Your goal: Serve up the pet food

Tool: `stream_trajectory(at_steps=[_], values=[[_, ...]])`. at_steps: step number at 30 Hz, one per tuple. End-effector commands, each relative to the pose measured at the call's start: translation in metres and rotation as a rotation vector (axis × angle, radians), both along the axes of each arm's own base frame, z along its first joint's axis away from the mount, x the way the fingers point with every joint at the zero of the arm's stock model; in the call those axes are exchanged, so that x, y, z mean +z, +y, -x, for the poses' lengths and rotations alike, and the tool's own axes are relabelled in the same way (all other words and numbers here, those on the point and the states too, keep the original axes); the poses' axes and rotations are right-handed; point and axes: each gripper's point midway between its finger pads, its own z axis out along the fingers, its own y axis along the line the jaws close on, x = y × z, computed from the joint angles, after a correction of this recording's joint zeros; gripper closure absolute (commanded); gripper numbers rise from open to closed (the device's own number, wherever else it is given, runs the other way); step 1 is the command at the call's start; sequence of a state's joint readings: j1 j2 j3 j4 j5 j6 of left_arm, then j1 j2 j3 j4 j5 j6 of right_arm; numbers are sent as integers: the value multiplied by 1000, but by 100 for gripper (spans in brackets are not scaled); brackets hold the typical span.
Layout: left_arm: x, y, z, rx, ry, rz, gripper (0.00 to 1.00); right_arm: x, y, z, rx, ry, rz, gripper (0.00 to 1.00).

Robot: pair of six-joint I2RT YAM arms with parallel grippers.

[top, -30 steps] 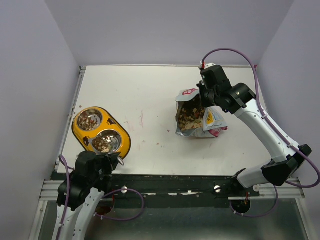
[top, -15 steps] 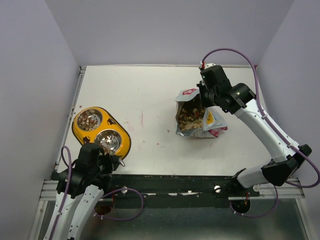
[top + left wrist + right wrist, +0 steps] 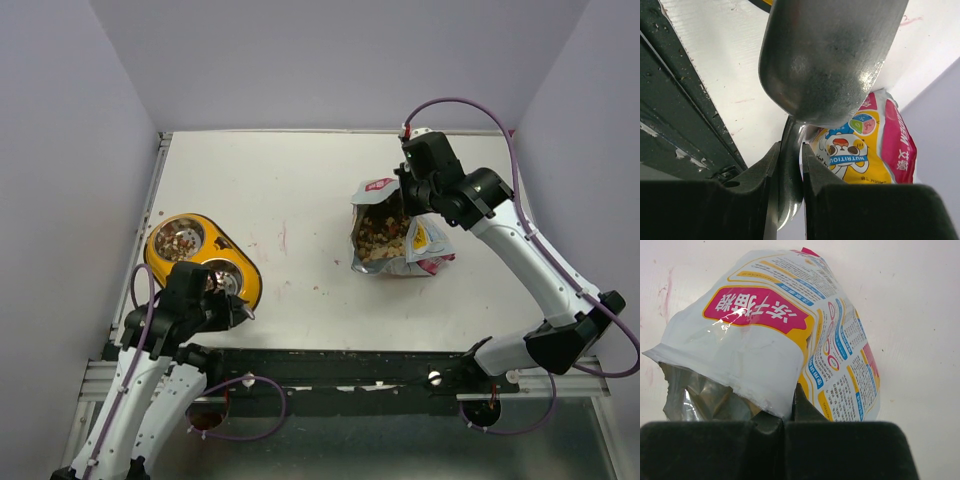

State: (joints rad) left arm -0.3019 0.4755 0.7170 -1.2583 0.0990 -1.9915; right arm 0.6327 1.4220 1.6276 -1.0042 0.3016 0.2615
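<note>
The left gripper (image 3: 790,165) clenches the thin handle of a smooth, rounded steel scoop (image 3: 830,60), at the lower left of the overhead view by the glossy yellow two-bowl feeder (image 3: 152,255). The right gripper (image 3: 785,412) pinches the crinkled rim of the open printed bag (image 3: 790,340), right of centre. Knobbly brown kibble (image 3: 380,235) lies inside the bag.

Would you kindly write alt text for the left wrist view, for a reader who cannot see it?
The left gripper pinches the handle of a silver metal scoop, whose rounded underside fills the top of the frame. Beyond it, a cartoon-printed yellow and pink pet food bag lies on the white table.
</note>
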Motion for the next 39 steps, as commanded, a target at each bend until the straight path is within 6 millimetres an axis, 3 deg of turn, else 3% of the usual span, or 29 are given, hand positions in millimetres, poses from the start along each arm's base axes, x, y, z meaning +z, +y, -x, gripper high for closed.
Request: stream_trajectory(at_steps=[1,17,25,39], values=[[20,-7,-17,188,97,146,100,51,13,-6,20,-154,-159,99],[17,-4,-28,111,331,114,100,48,11,1,24,-146,-166,99],[24,-5,-40,8,437,106,100,50,9,1,15,-155,-163,100],[19,4,-20,-6,611,57,100,55,6,-1,7,-171,-154,99]])
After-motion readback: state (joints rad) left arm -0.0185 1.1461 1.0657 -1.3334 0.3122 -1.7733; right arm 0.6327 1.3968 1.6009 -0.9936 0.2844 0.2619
